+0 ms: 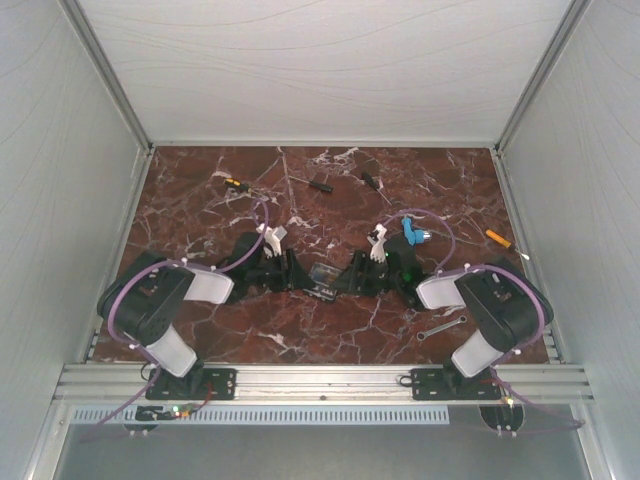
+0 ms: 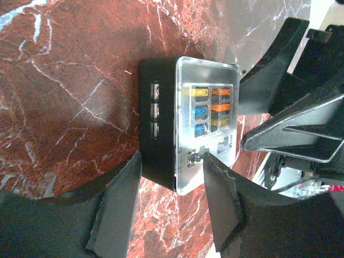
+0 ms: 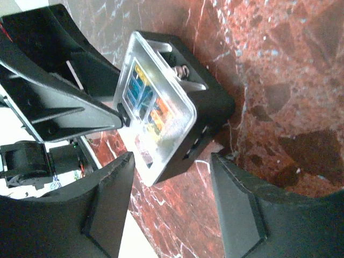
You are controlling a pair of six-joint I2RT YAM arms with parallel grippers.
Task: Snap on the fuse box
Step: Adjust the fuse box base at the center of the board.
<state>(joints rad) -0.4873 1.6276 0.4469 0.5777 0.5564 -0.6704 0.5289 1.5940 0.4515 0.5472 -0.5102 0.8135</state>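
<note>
Fuse box: is lying flat on the table, caught between the two claws. The black base is facing one way, the clear lid the other.
Lid seating: in the right wrist view the lid is gaping from the base at the end farthest from the right claw. Judging it not yet snapped home.
Left claw: is sitting part spread, straddling the box's near end. One finger is lying by the base's side and the other is overlapping the lid's face. Cannot tell whether it is truly pinching.
Right claw: is reaching in from the opposite side, also part spread. One finger is lying just beside the lid's corner, the other beside the base's corner. Cannot tell whether it is gripping.
Box relative to claws: is lying between the fingertips of each, just ahead of them. The two claws are meeting almost tip to tip across it.
Handling (judgement): looking light and stiff, a moulded shell with smooth faces. It is likely to be pivoting or skating on the polished table if pushed off-centre.
Fragility (judgement): the clear lid is looking thin and could be cracking or scuffing under a point load. The blue and orange fuses beneath it are needing no contact.
Where to hold (judgement): across the width, with one pad flat on the base's side. The other pad belongs on the lid's rim near a corner, not mid-pane.
</note>
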